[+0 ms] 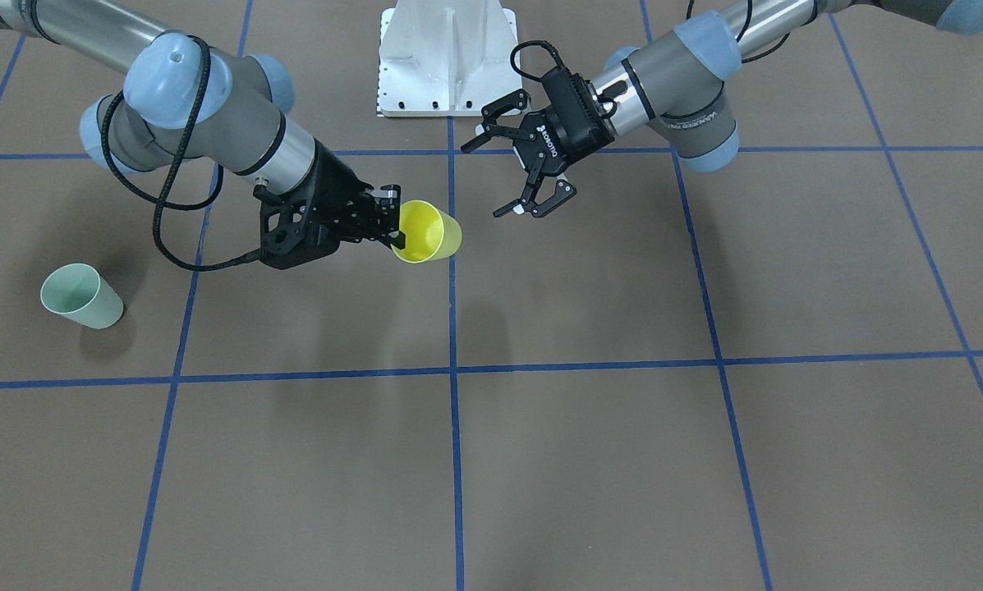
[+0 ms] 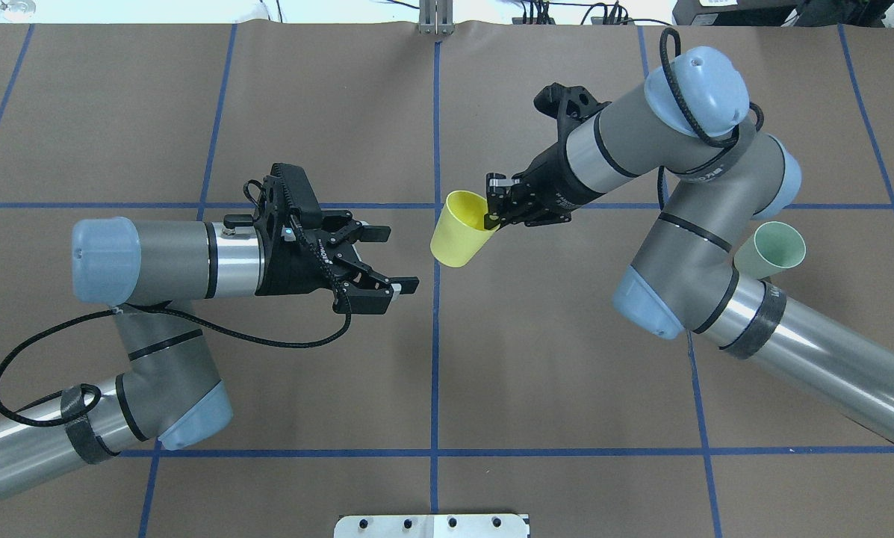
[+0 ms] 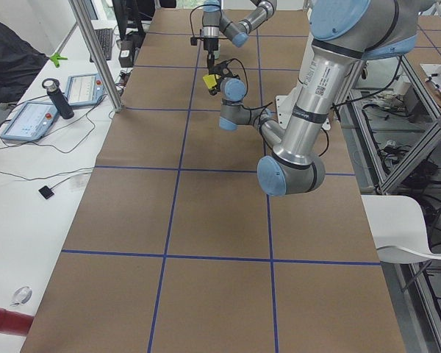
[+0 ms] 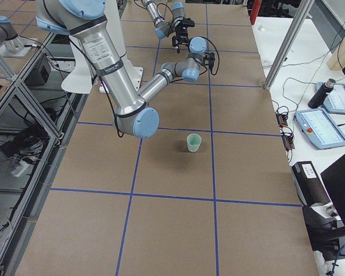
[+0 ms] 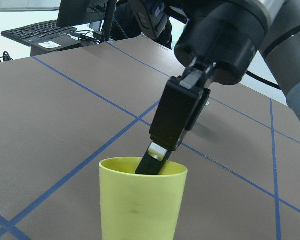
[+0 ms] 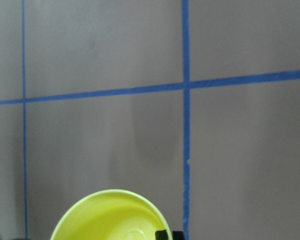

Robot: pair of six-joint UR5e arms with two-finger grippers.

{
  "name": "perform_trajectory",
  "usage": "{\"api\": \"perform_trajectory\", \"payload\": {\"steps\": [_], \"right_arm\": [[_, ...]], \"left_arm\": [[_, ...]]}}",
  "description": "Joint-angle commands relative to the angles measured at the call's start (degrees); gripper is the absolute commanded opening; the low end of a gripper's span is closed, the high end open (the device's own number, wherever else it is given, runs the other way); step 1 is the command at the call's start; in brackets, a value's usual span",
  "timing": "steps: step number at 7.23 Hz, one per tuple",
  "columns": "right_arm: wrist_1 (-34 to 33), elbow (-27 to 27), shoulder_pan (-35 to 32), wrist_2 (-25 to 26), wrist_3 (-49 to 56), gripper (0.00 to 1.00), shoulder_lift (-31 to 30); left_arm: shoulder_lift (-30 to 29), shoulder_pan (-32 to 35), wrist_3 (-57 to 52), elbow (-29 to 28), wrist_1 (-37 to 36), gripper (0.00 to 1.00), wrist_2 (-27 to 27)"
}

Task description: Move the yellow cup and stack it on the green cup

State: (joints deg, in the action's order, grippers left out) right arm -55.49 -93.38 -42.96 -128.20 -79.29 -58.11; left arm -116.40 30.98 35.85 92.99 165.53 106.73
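The yellow cup (image 2: 460,239) hangs above the table near the centre line, tilted, with its mouth up. My right gripper (image 2: 495,211) is shut on its rim, one finger inside and one outside, as the left wrist view shows on the yellow cup (image 5: 142,205). It also shows as the yellow cup (image 1: 427,231) in my right gripper (image 1: 394,226). My left gripper (image 2: 400,259) is open and empty, a short way from the cup; the same left gripper (image 1: 481,182) shows in the front view. The green cup (image 1: 80,295) stands upright far on my right side, partly hidden behind my right arm as the green cup (image 2: 771,250).
Brown paper with a blue tape grid covers the table (image 2: 566,373). A white base plate (image 1: 446,57) sits at the robot's edge. Tablets and a bottle (image 4: 320,95) lie on a side bench beyond the table.
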Motion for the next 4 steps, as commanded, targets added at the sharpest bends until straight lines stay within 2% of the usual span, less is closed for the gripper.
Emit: {"api": "perform_trajectory", "payload": {"steps": [1, 4], "right_arm": [[-3.10, 0.56, -5.09, -0.38, 1.32, 0.00, -1.30], [-20.66, -2.41, -13.18, -0.74, 17.97, 0.00, -2.35]], "left_arm": [[0.03, 0.13, 0.01, 0.00, -0.20, 1.00, -0.12], [0.03, 0.66, 0.01, -0.71, -0.56, 1.00, -0.55]]}}
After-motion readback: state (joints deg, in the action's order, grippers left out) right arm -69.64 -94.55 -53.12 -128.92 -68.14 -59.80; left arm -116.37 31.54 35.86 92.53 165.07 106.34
